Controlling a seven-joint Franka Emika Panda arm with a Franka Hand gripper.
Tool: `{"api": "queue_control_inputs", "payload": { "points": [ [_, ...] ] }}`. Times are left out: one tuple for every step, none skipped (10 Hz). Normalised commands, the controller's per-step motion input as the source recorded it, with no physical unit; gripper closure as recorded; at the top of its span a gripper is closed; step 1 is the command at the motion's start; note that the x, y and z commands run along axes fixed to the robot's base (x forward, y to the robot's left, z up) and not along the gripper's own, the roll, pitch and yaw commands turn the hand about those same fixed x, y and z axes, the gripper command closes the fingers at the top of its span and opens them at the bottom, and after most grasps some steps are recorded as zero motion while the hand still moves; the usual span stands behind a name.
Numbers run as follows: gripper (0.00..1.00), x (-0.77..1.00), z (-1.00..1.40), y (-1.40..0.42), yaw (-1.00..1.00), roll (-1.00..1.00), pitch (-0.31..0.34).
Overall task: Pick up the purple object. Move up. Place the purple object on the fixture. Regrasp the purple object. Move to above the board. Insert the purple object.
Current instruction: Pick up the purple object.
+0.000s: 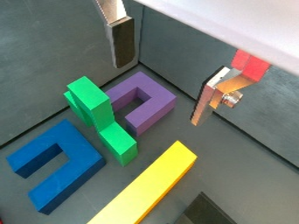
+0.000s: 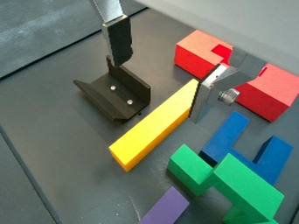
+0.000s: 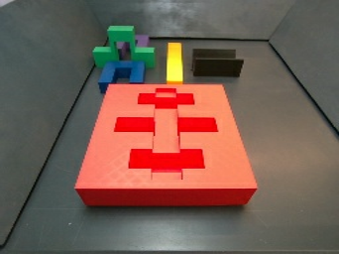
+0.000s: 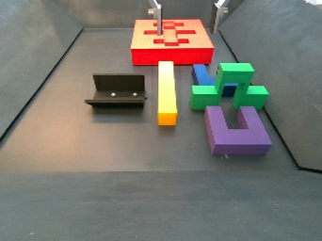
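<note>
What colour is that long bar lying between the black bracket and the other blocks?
Yellow. The long bar shows best in a side view; the claw hangs open above the far end.

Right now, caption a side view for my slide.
Purple object untouched beside green block and yellow bar; gripper open above the pieces.

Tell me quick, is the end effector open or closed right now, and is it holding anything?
End effector: open, holding nothing, hanging above the pieces; the purple object lies untouched on the floor.
</note>
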Motion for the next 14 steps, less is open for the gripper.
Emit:
{"api": "queue_control_inputs", "payload": {
  "points": [
    [0.00,0.00,-0.03,0.01,0.00,0.00,0.000],
    [0.00,0.00,0.00,0.00,0.00,0.00,0.000],
    [0.00,0.00,-0.07,0.07,0.00,0.00,0.000],
    [0.00,0.00,-0.53,0.33,0.00,0.04,-0.049],
    [0.00,0.02,-0.83,0.41,0.00,0.04,-0.139],
    [0.00,0.02,-0.82,0.44,0.00,0.07,-0.139],
    [0.00,0.00,-0.80,0.29,-0.05,0.06,-0.154],
    [0.00,0.00,-0.82,0.13,-0.15,0.09,-0.151],
    [0.00,-0.12,-0.73,0.04,-0.26,0.03,-0.191],
    [0.00,-0.25,-0.66,0.01,-0.22,0.00,-0.211],
    [0.00,-0.35,-0.52,0.05,-0.17,0.00,-0.180],
    [0.00,-0.36,-0.43,0.08,-0.14,0.00,-0.167],
    [0.00,-0.30,-0.32,0.09,-0.03,-0.03,-0.154],
    [0.00,-0.30,-0.24,0.07,0.00,-0.03,-0.130]
  ]
}}
